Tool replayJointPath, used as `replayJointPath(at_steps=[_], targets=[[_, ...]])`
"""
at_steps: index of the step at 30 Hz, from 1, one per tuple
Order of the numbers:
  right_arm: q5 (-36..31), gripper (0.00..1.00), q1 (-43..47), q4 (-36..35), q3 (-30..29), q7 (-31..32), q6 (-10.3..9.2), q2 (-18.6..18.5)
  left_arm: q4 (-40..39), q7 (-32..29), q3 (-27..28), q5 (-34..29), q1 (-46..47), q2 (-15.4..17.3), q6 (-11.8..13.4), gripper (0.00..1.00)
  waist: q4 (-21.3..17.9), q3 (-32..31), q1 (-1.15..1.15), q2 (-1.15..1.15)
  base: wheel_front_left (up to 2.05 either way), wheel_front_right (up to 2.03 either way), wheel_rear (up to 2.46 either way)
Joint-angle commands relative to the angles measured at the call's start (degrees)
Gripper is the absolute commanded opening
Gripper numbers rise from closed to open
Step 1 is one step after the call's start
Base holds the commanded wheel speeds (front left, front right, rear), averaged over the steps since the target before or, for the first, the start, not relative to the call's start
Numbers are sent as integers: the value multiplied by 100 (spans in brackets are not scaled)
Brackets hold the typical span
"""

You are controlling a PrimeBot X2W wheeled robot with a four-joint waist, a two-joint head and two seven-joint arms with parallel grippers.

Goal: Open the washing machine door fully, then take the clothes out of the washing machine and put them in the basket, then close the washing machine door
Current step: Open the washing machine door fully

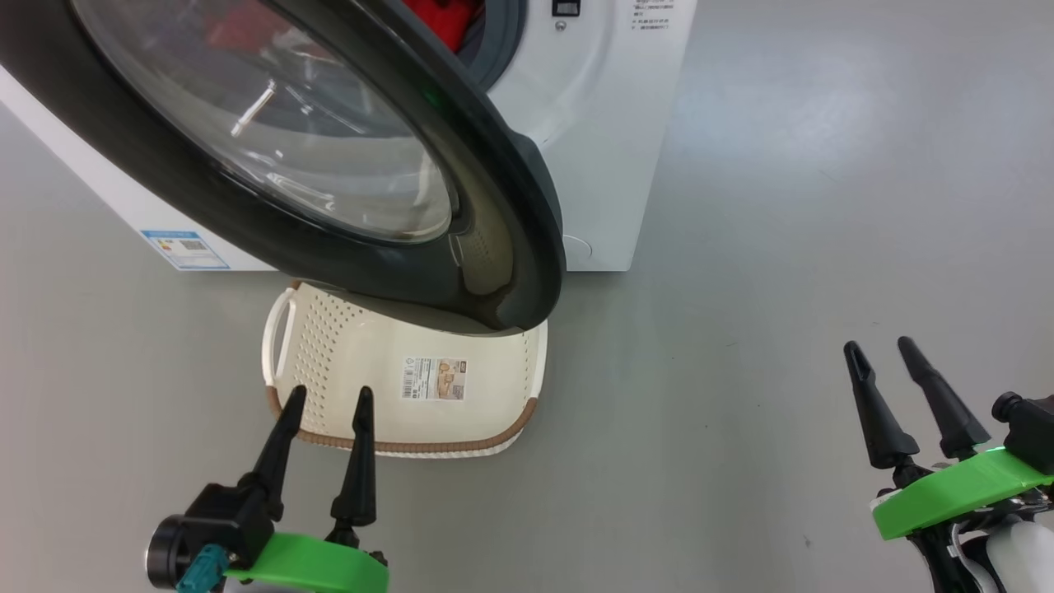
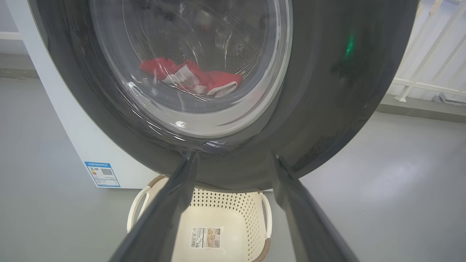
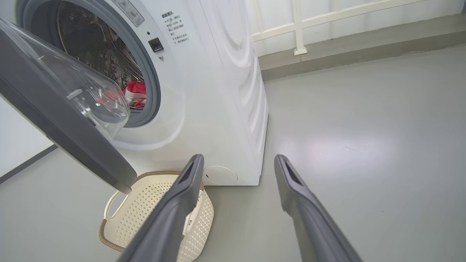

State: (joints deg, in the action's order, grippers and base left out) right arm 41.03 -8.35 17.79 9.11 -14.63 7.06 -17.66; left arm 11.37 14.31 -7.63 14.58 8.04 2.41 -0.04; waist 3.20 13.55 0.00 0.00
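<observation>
The washing machine door [image 1: 346, 247] stands partly open, its black rim and glass bowl hanging over the basket [image 1: 346, 371]. Red clothes [image 1: 440, 21] lie in the drum of the white washing machine [image 1: 593, 123]; through the door glass they show in the left wrist view as clothes [image 2: 214, 78], and past the door's edge as clothes [image 3: 135, 89]. The cream basket [image 2: 225, 218] sits on the floor under the door, with nothing in it but its paper label. My left gripper [image 1: 329, 399] is open over the basket's near rim. My right gripper [image 1: 881, 350] is open, over bare floor to the right.
Grey floor [image 1: 782, 247] spreads wide to the right of the machine. A white railing [image 3: 309, 22] and a low kerb run behind it. A blue label [image 1: 185, 249] marks the machine's lower left side.
</observation>
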Motion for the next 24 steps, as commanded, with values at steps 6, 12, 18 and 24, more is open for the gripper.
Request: replayJointPath(at_steps=[6, 12, 18, 24], targets=[[-1091, 100, 396, -729, -868, -36, 43, 481, -144, 69, 183, -109, -40, 47, -4, 100, 41, -32, 0, 0, 0, 0, 0], [-1540, 100, 690, -972, -1211, -36, 43, 808, -178, 69, 161, -114, -56, 47, 11, 100, 82, -51, 0, 0, 0, 0, 0], [-1702, 100, 828, -953, -1258, -37, 43, 931, -180, 69, 146, -111, -82, 47, 6, 100, 81, -72, 0, 0, 0, 0, 0], [-1753, 100, 844, -892, -1259, -37, 43, 986, -192, 69, 137, -119, -107, 47, 4, 100, 43, -106, 0, 0, 0, 0, 0]])
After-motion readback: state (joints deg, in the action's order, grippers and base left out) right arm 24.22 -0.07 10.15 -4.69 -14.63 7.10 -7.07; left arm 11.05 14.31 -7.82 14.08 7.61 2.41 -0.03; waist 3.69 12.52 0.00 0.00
